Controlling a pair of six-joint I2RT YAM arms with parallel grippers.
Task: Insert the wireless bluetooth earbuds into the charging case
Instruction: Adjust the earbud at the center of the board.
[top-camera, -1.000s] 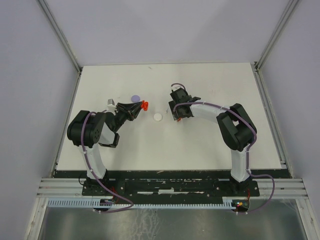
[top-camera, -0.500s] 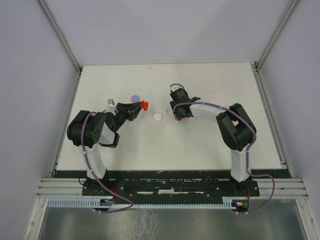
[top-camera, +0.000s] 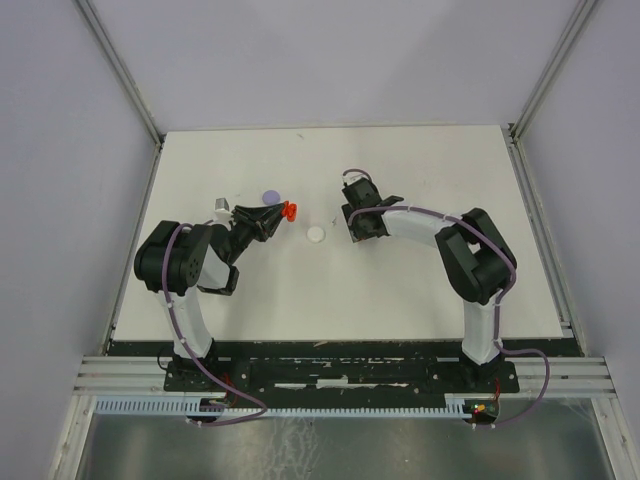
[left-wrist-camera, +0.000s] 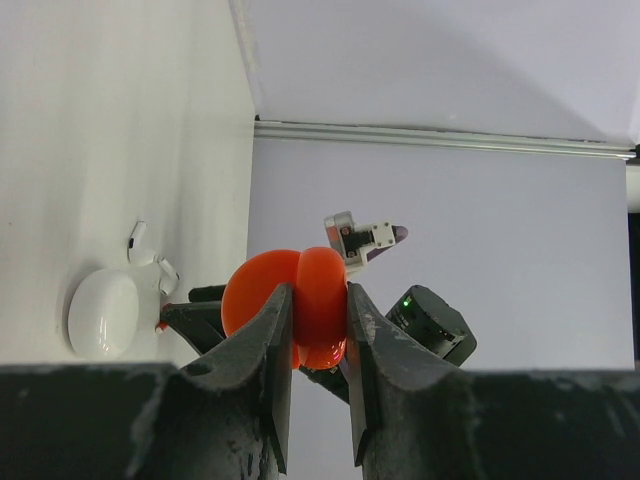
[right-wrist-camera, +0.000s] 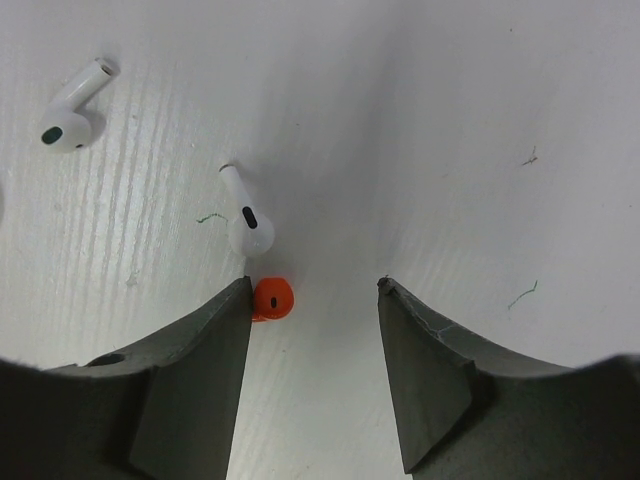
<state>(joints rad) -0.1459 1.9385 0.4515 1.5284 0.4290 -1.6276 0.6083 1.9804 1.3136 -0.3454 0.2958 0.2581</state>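
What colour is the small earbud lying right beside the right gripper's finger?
The earbud is orange-red; it shows best in the right wrist view.

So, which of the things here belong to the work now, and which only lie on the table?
In the job: red charging case, shut in the left gripper; red earbud, on the table at the open right gripper.
Lying about for now: two white earbuds; white round disc; lavender disc.
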